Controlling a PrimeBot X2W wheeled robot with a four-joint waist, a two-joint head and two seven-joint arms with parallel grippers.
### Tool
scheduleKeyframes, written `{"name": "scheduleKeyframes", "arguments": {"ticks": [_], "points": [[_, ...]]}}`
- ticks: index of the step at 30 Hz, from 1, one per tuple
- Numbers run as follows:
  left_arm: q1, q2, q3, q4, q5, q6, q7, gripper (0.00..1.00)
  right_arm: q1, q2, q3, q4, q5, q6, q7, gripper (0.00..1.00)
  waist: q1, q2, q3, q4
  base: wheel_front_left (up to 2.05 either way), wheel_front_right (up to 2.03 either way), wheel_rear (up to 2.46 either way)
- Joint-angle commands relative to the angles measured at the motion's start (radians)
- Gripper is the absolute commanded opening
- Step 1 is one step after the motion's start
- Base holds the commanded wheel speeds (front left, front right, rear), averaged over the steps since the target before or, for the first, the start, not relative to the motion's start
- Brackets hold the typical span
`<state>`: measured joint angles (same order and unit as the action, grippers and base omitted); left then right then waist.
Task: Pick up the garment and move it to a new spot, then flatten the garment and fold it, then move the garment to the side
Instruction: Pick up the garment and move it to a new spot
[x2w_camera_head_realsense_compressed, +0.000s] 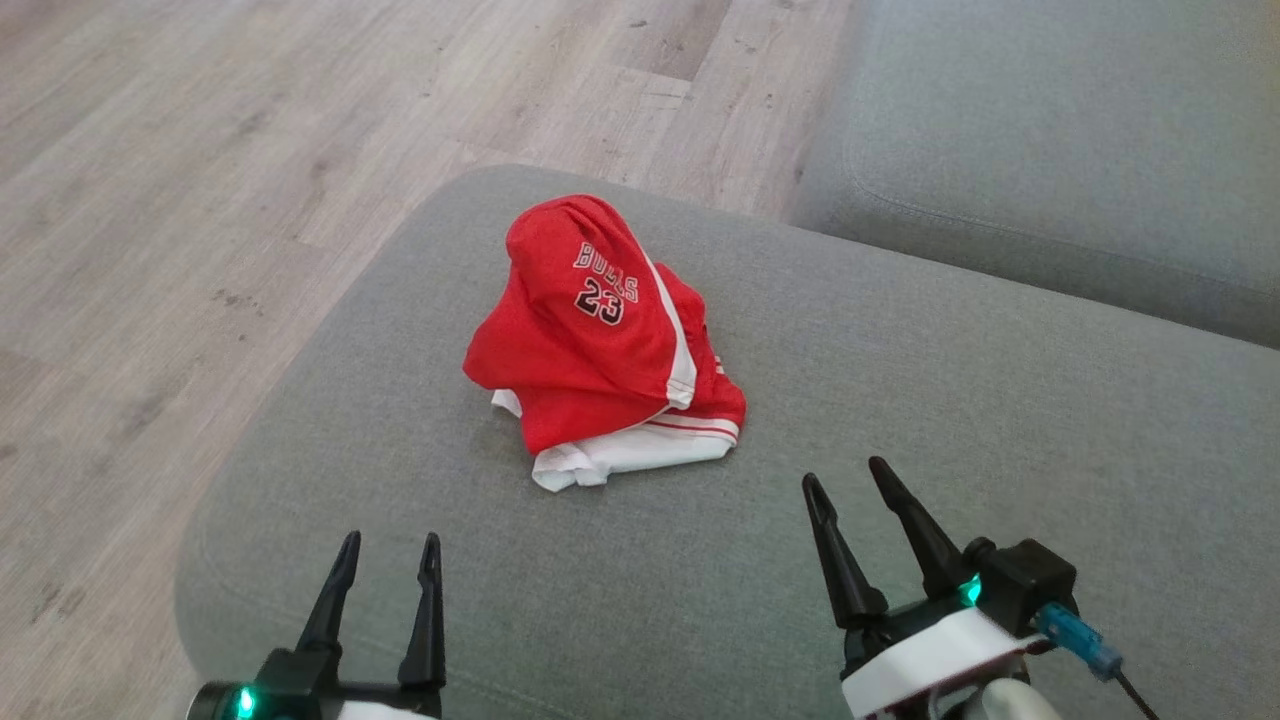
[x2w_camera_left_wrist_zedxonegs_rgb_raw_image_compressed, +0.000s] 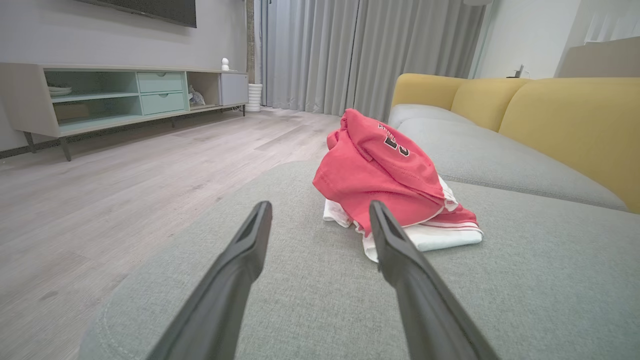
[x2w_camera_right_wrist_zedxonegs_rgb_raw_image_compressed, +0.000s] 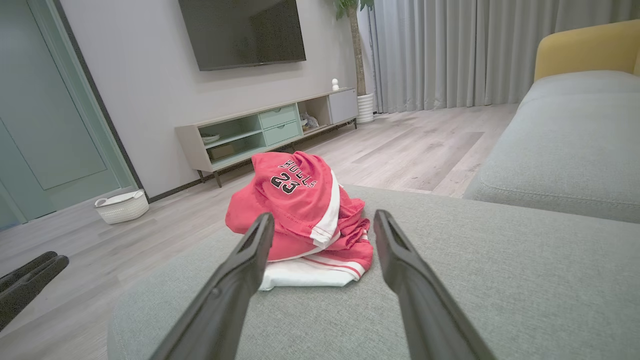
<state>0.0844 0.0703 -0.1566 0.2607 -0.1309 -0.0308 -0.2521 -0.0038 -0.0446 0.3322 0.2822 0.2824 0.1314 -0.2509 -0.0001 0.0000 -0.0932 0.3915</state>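
The left gripper (x2w_camera_head_realsense_compressed: 391, 542) hangs over the near end of the grey sofa cushion (x2w_camera_head_realsense_compressed: 900, 480), fingers spread and empty, with the wooden floor (x2w_camera_head_realsense_compressed: 150, 250) off at its 9 o'clock. At its 1 o'clock the red Bulls 23 garment (x2w_camera_head_realsense_compressed: 590, 340) sits on the cushion as a crumpled heap, well apart from both grippers, white trim poking out beneath the red. The right gripper (x2w_camera_head_realsense_compressed: 845, 472), likewise wide and holding nothing, has the heap at its 11 o'clock. The folds are stacked, so a pinch could take just the top layer and let the rest sag or drop. A deep reach could snag the soft upholstery. Both grippers closing on so small a pile could collide. A lift carried toward 9 o'clock risks dropping cloth over the cushion's rounded edge onto the floor.
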Motion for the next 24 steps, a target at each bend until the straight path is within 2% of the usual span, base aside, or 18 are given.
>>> {"name": "scheduleKeyframes", "arguments": {"ticks": [1,8,13,19,24], "points": [[-0.038,0.006,0.04,-0.029,0.008,-0.003,-0.01,1.0,-0.013,-0.006,0.023,-0.035,0.01,-0.001,-0.011,1.0,0.0001,0.0,-0.002,0.008,0.0,0.0,0.0],[-0.038,0.005,0.042,-0.029,0.011,-0.001,-0.01,1.0,-0.016,-0.006,0.031,-0.033,0.011,-0.001,-0.011,1.0,0.0001,0.0,0.005,0.0,0.0,0.0,0.0],[-0.098,0.025,0.018,-0.018,0.034,-0.022,-0.01,1.0,-0.034,-0.006,0.029,-0.036,0.0,-0.001,-0.011,1.0,0.0001,0.0,0.045,-0.031,0.0,0.0,0.0],[-0.329,0.097,-0.042,0.047,0.059,-0.077,0.08,1.0,-0.073,-0.006,0.019,-0.047,-0.036,-0.001,-0.011,1.0,0.0001,0.0,0.139,-0.08,0.0,0.0,0.0],[-0.585,0.166,-0.111,0.155,-0.005,-0.098,0.219,1.0,-0.117,-0.006,0.004,-0.053,-0.062,-0.001,-0.011,1.0,0.0001,0.0,0.233,-0.128,0.0,0.0,0.0]]}}
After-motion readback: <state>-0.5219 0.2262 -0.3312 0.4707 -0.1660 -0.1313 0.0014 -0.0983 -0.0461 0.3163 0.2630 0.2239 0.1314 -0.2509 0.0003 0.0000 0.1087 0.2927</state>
